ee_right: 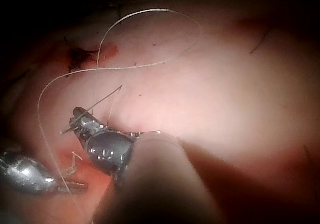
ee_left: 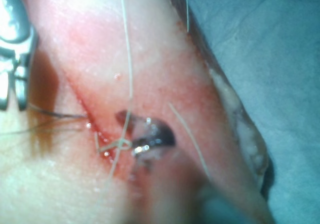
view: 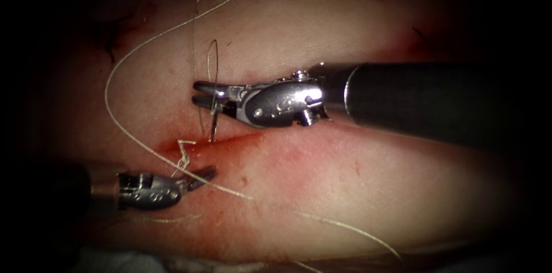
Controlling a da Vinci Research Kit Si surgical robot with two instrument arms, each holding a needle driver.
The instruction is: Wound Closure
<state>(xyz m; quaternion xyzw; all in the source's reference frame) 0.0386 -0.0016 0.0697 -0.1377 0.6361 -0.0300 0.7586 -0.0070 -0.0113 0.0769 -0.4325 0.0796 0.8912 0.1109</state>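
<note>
Fingers of right tool [view: 202, 93] clenched on curved needle [view: 213, 113] near mid-curve; needle clear of tissue [view: 356, 192], tip pointing down at cut [view: 230, 142], just above it. Fingers of left tool [view: 201, 175] under thread [view: 115, 112], not gripping it, beside knot [view: 183, 161] at cut's left end. Red fluid [view: 253, 141] along cut. Judgement: keep needle perpendicular to fingers, grip firm to prevent rotation; keep slack loop clear of needle tip to avoid snagging.
</note>
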